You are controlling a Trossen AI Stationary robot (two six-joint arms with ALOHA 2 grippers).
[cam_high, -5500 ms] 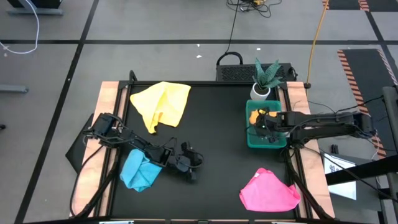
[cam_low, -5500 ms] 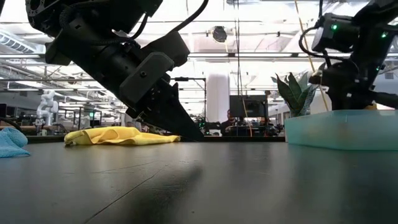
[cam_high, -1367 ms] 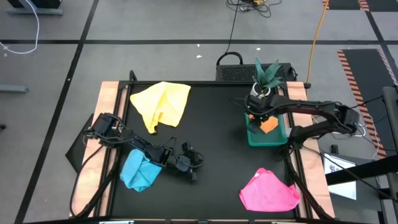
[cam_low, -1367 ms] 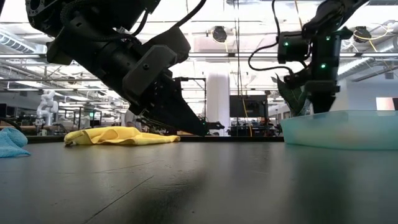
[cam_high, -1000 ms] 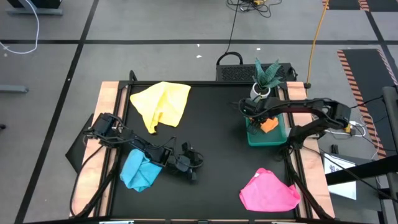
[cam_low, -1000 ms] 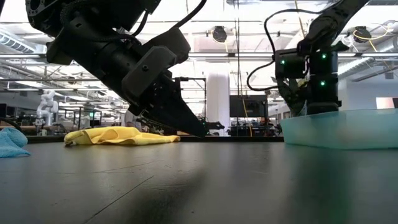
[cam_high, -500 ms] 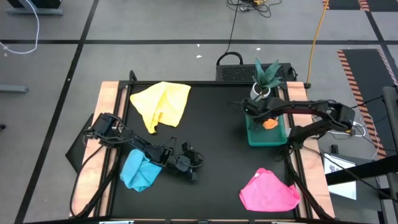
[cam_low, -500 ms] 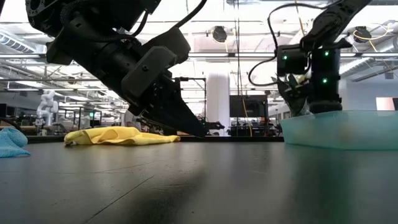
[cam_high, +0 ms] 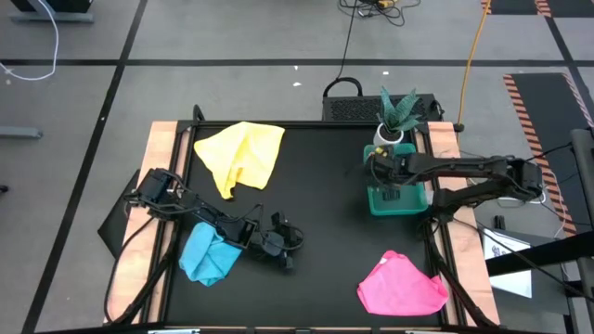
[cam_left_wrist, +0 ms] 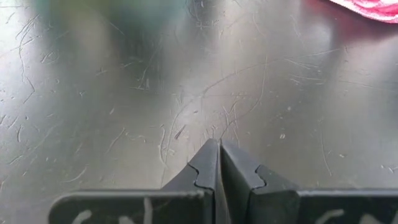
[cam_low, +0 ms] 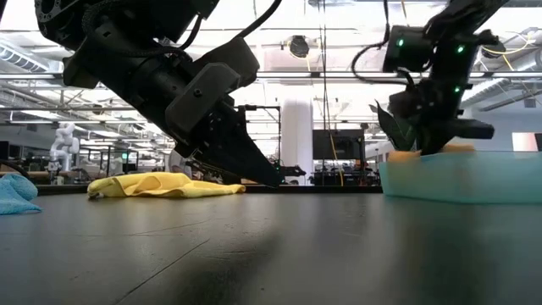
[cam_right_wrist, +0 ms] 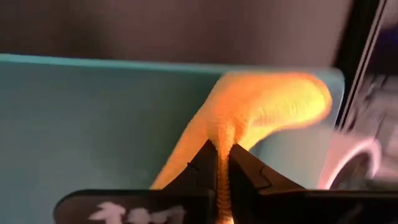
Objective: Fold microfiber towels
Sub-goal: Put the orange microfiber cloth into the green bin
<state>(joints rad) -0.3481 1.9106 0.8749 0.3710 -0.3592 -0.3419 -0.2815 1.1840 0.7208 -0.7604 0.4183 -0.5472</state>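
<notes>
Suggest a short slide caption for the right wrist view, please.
Right gripper pinching an orange towel over the green tray.

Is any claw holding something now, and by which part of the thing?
Yes. The right claw is shut on an orange towel, pinching a fold of it over the green tray. The left claw is shut and holds nothing.

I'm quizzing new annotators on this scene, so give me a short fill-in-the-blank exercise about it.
1. The right gripper is shut on a cloth coloured ____.
2. That cloth hangs over the ____ tray.
3. The left gripper is ____ and holds nothing.
4. The light blue towel lies beside the ____ arm.

Missing words: orange; green; shut; left
</notes>
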